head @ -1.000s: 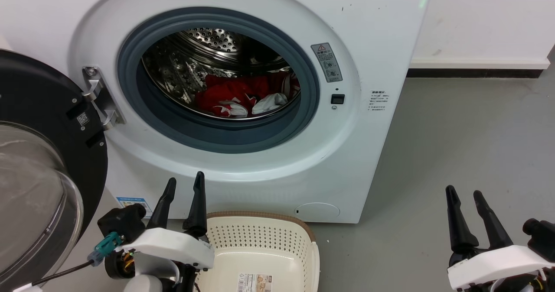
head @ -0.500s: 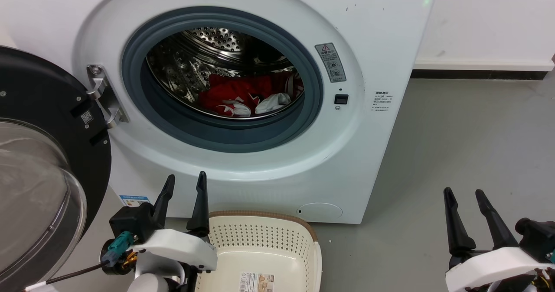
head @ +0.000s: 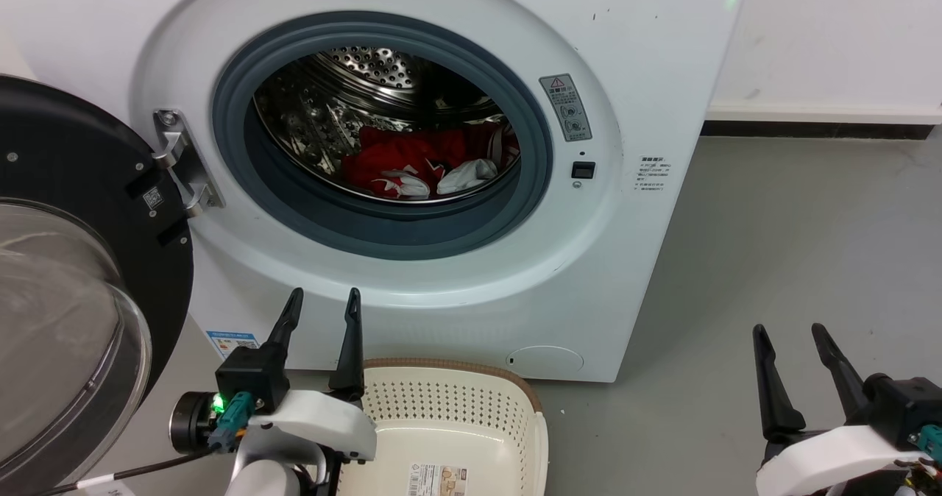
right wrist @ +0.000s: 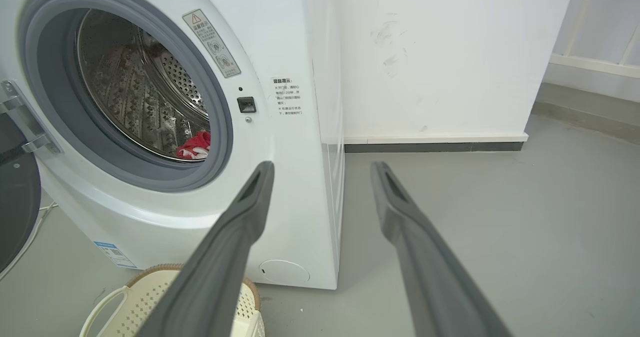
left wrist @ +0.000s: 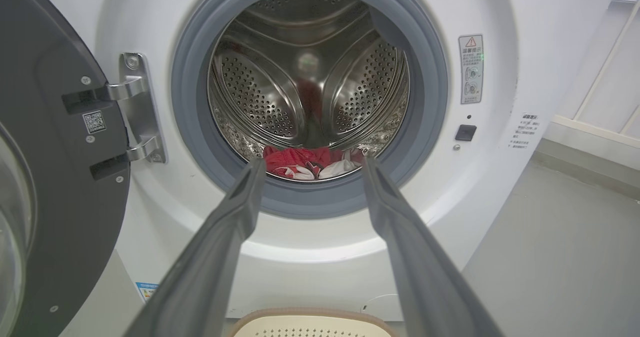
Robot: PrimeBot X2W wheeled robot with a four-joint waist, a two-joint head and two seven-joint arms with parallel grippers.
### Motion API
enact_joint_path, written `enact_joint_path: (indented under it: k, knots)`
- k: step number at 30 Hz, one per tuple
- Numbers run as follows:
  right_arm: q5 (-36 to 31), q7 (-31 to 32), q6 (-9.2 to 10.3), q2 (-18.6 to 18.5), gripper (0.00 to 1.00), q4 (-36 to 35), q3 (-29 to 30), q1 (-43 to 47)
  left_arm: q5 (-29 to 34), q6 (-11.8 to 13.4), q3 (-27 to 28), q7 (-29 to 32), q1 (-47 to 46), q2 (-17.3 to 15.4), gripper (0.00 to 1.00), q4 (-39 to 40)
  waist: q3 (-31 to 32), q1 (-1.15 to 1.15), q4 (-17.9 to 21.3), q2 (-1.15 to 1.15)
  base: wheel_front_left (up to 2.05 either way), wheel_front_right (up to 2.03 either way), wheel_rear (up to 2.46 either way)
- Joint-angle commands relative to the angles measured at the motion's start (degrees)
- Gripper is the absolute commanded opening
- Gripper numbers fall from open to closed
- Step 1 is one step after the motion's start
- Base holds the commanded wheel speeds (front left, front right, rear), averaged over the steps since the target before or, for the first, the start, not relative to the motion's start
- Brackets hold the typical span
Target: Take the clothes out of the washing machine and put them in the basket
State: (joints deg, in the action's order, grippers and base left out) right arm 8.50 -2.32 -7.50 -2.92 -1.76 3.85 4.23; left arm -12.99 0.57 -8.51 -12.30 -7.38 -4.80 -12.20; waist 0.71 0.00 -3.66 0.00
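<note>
The white washing machine (head: 633,76) stands with its door swung open to the left. Red and white clothes (head: 423,165) lie at the bottom of the steel drum; they also show as clothes (left wrist: 310,161) and clothes (right wrist: 195,146) in the wrist views. The cream basket (head: 449,400) sits on the floor in front of the machine, with nothing but a label inside. My left gripper (head: 324,299) is open, low in front of the porthole, beside the basket's left rim. My right gripper (head: 787,332) is open over the floor, to the right of the machine.
The black-framed glass door (head: 66,275) hangs open at the left, close to my left arm. Grey floor (head: 795,246) spreads to the right of the machine, ending at a white wall with a dark skirting (head: 817,129). A steel hinge (head: 180,161) juts out by the porthole.
The head camera has shifted a little, moving the machine slightly right in the picture. My left gripper has turned at the wrist. The right gripper has turned a little too.
</note>
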Motion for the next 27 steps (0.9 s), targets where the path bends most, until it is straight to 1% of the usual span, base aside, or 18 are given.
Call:
enact_joint_path:
  k: [1, 19, 25, 27]
  knots:
    - [-1.25, -0.07, 0.02, 0.04, 1.0, -0.61, 0.05, 0.66, 1.44, 0.34, -0.09, -0.45, -1.08, -0.29, 1.0, 0.04, 0.0, 0.0, -0.02, 0.0, 0.0, 0.0, 0.0]
    - [-8.09, -1.17, 0.02, 0.07, 1.0, -1.23, 1.12, 1.72, 8.34, 1.43, -0.7, -2.37, -0.85, -0.51, 1.0, -1.09, 0.3, 0.0, -0.63, 0.0, 0.0, 0.0, 0.0]
    - [-9.51, -1.36, 0.02, 0.08, 1.0, -0.99, 1.11, 1.75, 10.27, 1.68, -0.51, -3.01, -0.94, -0.46, 1.0, -1.7, 0.29, 0.0, -0.85, 0.0, 0.0, 0.0, 0.0]
    - [-9.34, -1.28, 0.03, 0.08, 1.0, -0.73, 1.19, 1.68, 10.05, 1.59, -0.34, -2.98, -0.93, -0.42, 1.0, -1.82, 0.23, 0.0, -0.86, 0.0, 0.0, 0.0, 0.0]
